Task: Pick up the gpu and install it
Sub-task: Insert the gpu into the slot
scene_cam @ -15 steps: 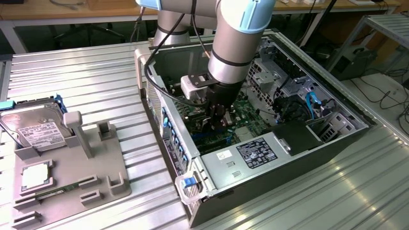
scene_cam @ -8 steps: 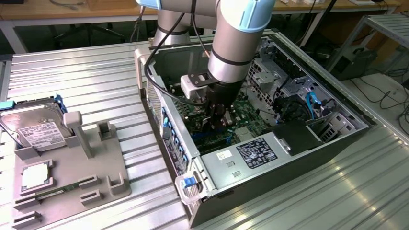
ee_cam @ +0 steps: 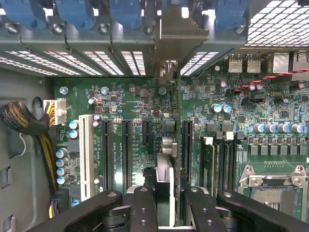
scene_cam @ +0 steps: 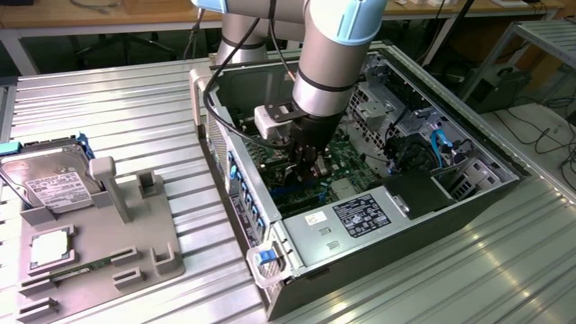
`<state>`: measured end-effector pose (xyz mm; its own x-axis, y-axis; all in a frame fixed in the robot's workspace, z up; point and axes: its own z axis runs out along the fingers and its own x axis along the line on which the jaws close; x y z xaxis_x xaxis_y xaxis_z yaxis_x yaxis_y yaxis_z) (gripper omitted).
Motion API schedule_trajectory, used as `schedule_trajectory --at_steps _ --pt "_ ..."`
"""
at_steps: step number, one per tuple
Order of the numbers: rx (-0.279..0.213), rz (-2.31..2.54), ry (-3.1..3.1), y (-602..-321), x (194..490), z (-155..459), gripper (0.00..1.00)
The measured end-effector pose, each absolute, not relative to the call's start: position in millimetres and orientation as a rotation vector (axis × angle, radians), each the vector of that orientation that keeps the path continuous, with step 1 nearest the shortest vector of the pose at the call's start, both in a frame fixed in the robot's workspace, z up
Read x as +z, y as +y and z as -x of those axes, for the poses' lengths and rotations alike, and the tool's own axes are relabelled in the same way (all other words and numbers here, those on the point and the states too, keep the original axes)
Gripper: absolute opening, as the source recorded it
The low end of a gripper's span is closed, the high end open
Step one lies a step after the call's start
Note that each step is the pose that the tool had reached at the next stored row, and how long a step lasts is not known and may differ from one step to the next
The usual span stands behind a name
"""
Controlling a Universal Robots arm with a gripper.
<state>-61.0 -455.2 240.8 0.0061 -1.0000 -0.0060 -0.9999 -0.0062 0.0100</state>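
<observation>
Green is the color of the big board [ee_cam: 140, 104] inside the open computer case [scene_cam: 468, 202], and the claw [scene_cam: 306, 169] hangs right over it. The claw is pinched on the gpu [ee_cam: 177, 140], which stands on its thin edge between the claw's fingers [ee_cam: 143, 208]. The card's silver end piece [ee_cam: 179, 34] reaches out ahead of the claw, up against the back wall of the case.

I think the picking up is done and the putting in is the job now. The card looks lined up with a long black slot [ee_cam: 186, 140] just under the claw. The next move calls for a slow, straight push, so the card's edge goes into that slot and does not bump the parts next to it.

Away from the claw, outside the case, a silver hard drive [scene_cam: 50, 179] sits in a gray holder [scene_cam: 99, 250]. It has a white sticker. The silver box [scene_cam: 360, 216] in the case has a sticker too. The words on both are too small to read.
</observation>
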Motion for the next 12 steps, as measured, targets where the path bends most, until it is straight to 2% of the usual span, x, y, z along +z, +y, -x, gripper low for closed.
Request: schedule_trajectory --at_steps 12 --pt "-0.023 -2.228 -2.215 -455.3 232.7 61.1 0.28"
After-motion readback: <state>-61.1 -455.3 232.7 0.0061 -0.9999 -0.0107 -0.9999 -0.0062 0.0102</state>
